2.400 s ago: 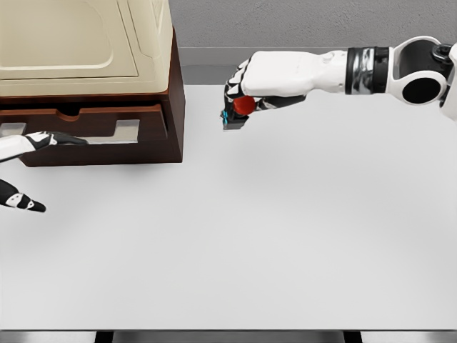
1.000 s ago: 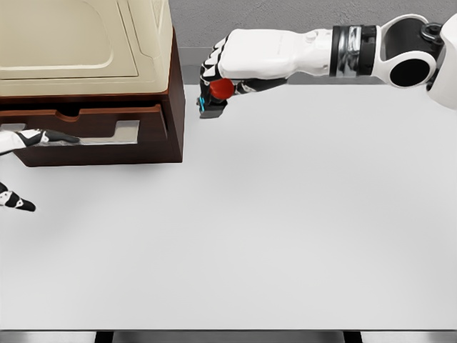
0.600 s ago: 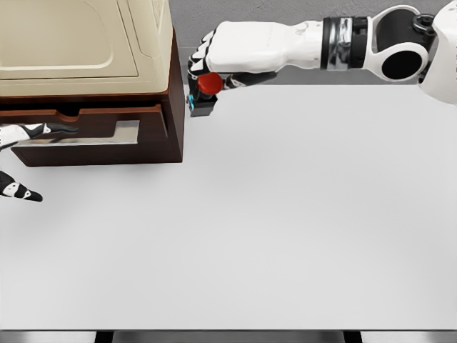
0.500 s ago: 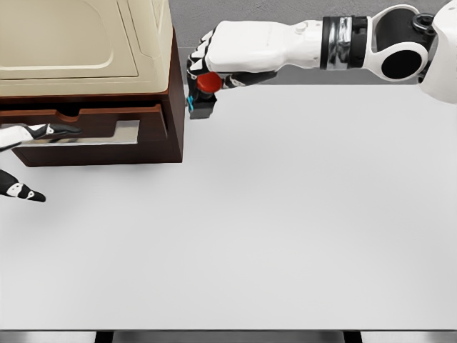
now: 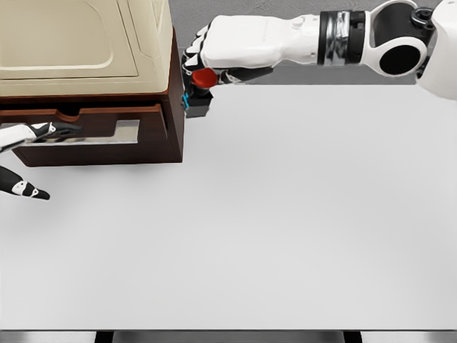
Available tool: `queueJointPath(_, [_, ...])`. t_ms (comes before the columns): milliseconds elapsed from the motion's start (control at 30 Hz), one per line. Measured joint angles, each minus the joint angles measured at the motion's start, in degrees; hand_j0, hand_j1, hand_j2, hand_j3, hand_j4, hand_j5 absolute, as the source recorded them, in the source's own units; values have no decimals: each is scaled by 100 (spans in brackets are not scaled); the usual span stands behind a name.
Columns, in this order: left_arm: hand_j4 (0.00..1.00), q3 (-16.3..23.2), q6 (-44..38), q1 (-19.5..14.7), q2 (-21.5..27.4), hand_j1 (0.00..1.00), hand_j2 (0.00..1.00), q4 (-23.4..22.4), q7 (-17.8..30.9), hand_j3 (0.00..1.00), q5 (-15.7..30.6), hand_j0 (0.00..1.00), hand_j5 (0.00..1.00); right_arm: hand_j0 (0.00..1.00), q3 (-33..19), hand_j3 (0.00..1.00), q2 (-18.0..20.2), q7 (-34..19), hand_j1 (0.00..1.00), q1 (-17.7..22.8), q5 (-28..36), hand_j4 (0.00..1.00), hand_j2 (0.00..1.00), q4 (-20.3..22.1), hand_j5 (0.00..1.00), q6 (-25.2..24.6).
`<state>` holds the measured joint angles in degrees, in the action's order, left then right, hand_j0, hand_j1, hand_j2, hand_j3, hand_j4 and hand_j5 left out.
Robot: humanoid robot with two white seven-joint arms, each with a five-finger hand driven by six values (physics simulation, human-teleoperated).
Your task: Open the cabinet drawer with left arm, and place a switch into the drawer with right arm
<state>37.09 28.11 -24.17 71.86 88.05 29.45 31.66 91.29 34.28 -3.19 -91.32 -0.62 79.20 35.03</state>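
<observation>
Dark, polished-looking wood on the cabinet [image 5: 171,121]; smooth matt white on the table [image 5: 285,229]; glossy red cap on the switch [image 5: 200,89].

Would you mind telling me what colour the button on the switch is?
Red, on a dark base; the switch shows in the head view, held in the right hand.

Cabinet [image 5: 171,107]: dark reddish-brown body with a cream top and a paler inset panel. Drawer [image 5: 93,132]: matching reddish-brown front. Switch [image 5: 198,96]: dark grey housing, round red button, thin cyan strip on one side. Right hand [image 5: 218,53]: white shell, black finger joints; its arm carries a black and silver band. Left hand [image 5: 28,153]: white with black fingertips. Surface [image 5: 300,214]: plain pale grey, unpatterned.
</observation>
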Motion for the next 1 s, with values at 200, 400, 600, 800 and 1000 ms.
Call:
queueJointPath(200, [100,-35,-93,26,57,100,100,71,87,100,87,100,100,49,-5,49,-22,-7,49,-18,65,49,49,-5,49,0])
queueJointPath(400, [100,-56,-130,44,226,100,100,271,263,100,-47,100,100,49,-6,49,-34,-9,49,-70,73,49,49,-3,49,0])
queueJointPath(600, [100,-40,-79,62,415,100,100,449,356,100,-161,100,100,49,-6,49,-69,-16,49,-79,79,49,49,-34,49,0])
queueJointPath(800, [100,-8,97,62,624,100,100,676,441,100,40,100,100,49,-6,49,-161,-27,49,-79,80,49,49,-146,49,0])
queueJointPath(1000, [100,-7,262,79,824,100,100,838,454,100,72,100,100,49,-6,49,-268,-34,49,-141,84,49,49,-216,49,0])
